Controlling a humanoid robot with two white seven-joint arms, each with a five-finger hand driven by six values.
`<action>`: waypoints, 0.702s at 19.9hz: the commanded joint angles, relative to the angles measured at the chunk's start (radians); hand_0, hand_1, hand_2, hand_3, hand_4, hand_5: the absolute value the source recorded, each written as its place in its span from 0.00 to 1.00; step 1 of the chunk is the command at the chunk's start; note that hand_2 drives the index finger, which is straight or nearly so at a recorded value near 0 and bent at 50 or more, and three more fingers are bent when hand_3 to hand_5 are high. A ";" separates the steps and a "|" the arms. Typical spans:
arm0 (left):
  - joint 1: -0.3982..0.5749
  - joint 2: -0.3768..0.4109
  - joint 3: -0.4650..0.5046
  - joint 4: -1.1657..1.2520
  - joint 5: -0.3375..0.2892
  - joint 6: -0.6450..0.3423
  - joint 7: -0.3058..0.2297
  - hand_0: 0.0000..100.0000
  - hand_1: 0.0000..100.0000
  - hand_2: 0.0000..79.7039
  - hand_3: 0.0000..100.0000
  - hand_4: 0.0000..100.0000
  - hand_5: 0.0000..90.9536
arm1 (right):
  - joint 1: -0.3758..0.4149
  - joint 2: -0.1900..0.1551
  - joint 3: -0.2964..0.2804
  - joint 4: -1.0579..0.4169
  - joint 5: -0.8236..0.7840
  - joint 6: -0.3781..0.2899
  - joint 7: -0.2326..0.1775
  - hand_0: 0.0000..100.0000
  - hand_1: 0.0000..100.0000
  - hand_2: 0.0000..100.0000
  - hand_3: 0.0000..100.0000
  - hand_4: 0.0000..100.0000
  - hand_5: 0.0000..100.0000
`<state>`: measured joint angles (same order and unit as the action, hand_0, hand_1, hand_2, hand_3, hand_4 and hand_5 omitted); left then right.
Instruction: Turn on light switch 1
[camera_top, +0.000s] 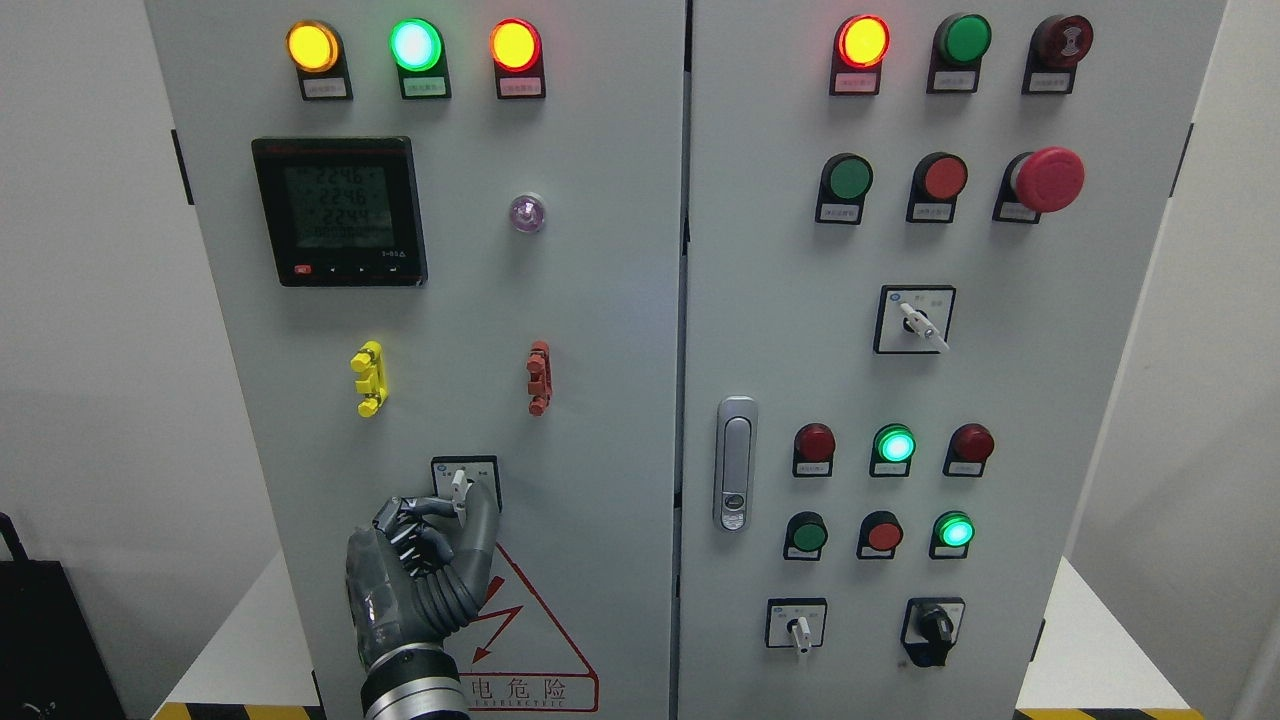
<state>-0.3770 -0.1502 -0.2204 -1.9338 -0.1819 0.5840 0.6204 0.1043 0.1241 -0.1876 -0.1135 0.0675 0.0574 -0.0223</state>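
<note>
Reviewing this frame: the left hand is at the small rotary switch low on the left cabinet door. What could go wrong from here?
1. The left hand has its fingertips curled at the white lever of the rotary switch; the lever is thin, so the fingers may slip off before it turns.
2. Fingers hide part of the switch plate, so confirming the final position from the head view may be hard.
3. The hand covers part of the electrical warning label; pressing hard could scuff it.
</note>
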 joint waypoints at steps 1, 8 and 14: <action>0.001 0.001 -0.004 0.001 -0.001 -0.001 -0.002 0.40 0.61 0.77 1.00 1.00 0.97 | 0.000 0.000 -0.001 0.000 0.000 -0.001 0.001 0.00 0.00 0.00 0.00 0.00 0.00; 0.001 0.001 -0.007 0.001 0.001 -0.001 -0.007 0.42 0.60 0.77 1.00 1.00 0.97 | 0.000 0.000 0.000 0.000 0.000 -0.001 0.001 0.00 0.00 0.00 0.00 0.00 0.00; 0.001 0.001 -0.011 0.001 0.002 -0.001 -0.011 0.45 0.58 0.78 1.00 1.00 0.97 | 0.000 0.000 0.000 0.000 0.000 -0.001 0.001 0.00 0.00 0.00 0.00 0.00 0.00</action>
<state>-0.3761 -0.1498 -0.2257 -1.9329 -0.1811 0.5868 0.6133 0.1043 0.1238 -0.1876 -0.1135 0.0675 0.0573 -0.0223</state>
